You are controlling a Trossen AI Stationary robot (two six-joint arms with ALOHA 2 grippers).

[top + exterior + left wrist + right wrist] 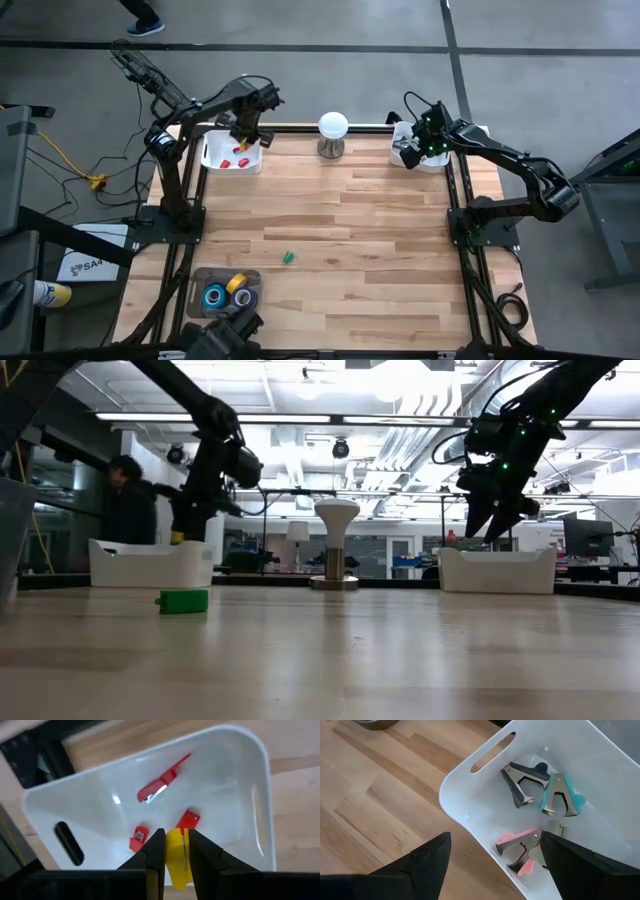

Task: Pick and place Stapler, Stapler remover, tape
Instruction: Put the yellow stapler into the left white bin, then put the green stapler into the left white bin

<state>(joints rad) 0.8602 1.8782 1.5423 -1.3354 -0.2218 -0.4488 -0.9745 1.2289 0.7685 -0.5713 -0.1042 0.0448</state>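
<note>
The table [340, 230] is a pale wooden plank top on a dark frame, standing on a grey concrete floor; the low view looks across it into a bright workshop where a person [128, 500] in dark clothes stands behind the left bin.

Two white bins sit at the far edge, with a white-topped stand [332, 135] between them. The left bin [250, 780] holds three small red staplers. Above it the left hand [175, 851] is clenched on a yellow stapler [176, 857]. The right bin [470, 805] holds four staple removers: dark, teal, pink and cream. The right hand [495, 857] hangs over it, released and wide.

A grey tray [200, 278] at the near edge carries three tape rolls [228, 292]: blue, yellow and purple. One green stapler [288, 258] lies alone mid-table.
</note>
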